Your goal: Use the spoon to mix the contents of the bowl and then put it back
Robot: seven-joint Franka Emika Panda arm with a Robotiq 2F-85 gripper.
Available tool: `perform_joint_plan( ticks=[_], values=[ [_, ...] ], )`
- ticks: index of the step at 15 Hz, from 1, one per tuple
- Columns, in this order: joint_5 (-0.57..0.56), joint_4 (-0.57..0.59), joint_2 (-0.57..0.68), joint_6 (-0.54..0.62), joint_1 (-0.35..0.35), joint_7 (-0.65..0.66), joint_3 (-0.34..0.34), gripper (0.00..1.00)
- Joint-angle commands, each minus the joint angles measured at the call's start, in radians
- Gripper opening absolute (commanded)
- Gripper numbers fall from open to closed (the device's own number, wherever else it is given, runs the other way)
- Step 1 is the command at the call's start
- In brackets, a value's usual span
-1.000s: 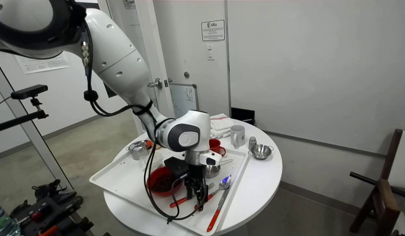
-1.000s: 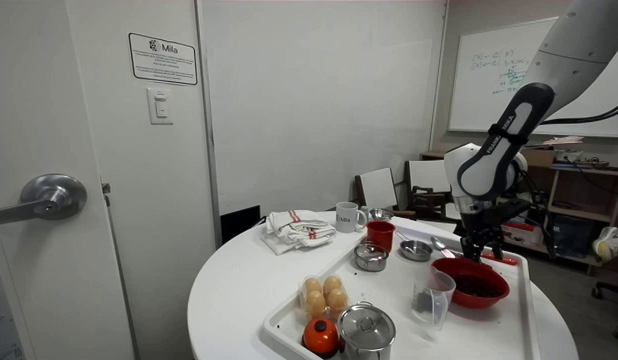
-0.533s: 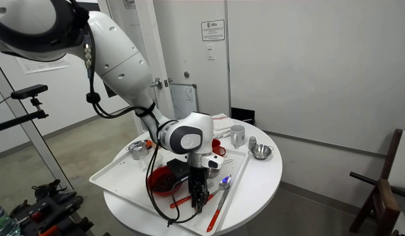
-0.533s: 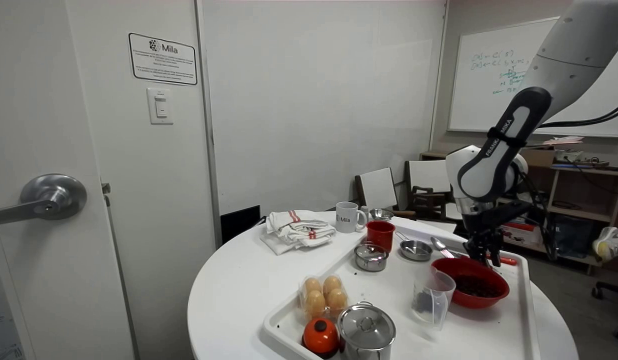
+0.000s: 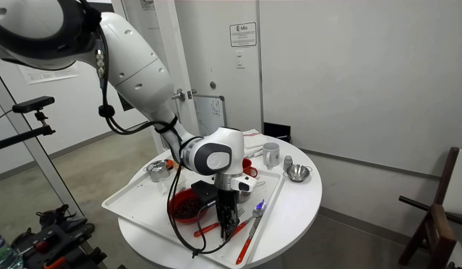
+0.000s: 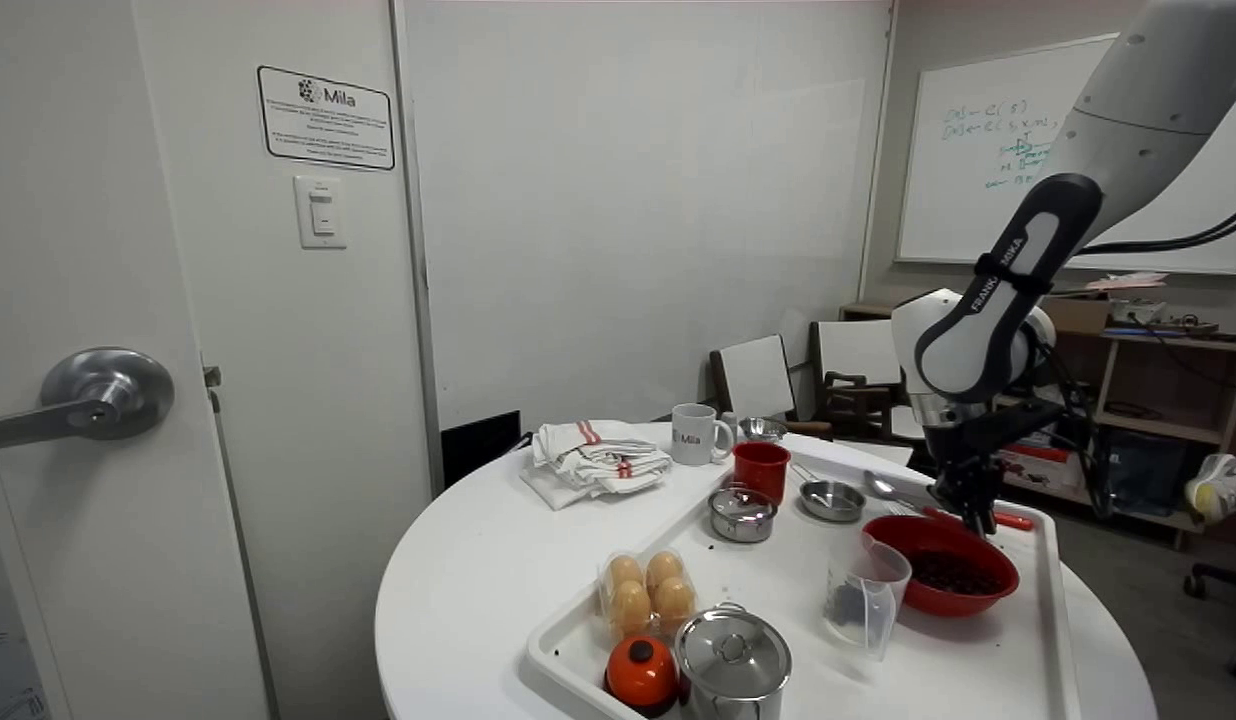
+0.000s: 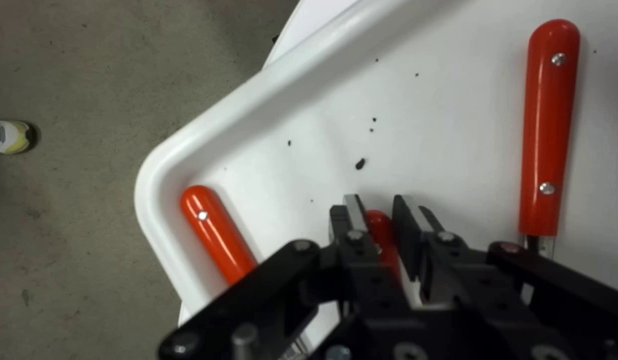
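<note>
Near the red bowl (image 6: 938, 603), got the spoon (image 5: 258, 212) pinched by its handle end in the gripper (image 7: 376, 207). Might droop tbh, so squeeze firm, lift slow, dip in from above.

I count 3 red-handled utensils (image 5: 246, 247)
They are 1 spoon (image 5: 258, 212), 1 fork (image 5: 207, 229), 1 knife (image 5: 248, 240); I also see 4 eggs (image 6: 631, 606), 2 mugs (image 6: 761, 472), 2 lidded silver pots (image 6: 733, 662), 1 red bowl (image 6: 943, 601).
</note>
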Motion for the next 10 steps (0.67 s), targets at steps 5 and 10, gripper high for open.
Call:
perform_joint_plan(
  ticks=[5, 10],
  values=[
    [-0.016, -0.118, -0.118, 0.1, 0.025, -0.032, -0.011, 0.09],
    [-0.062, -0.17, -0.219, 0.042, 0.068, -0.009, -0.047, 0.09]
  ],
)
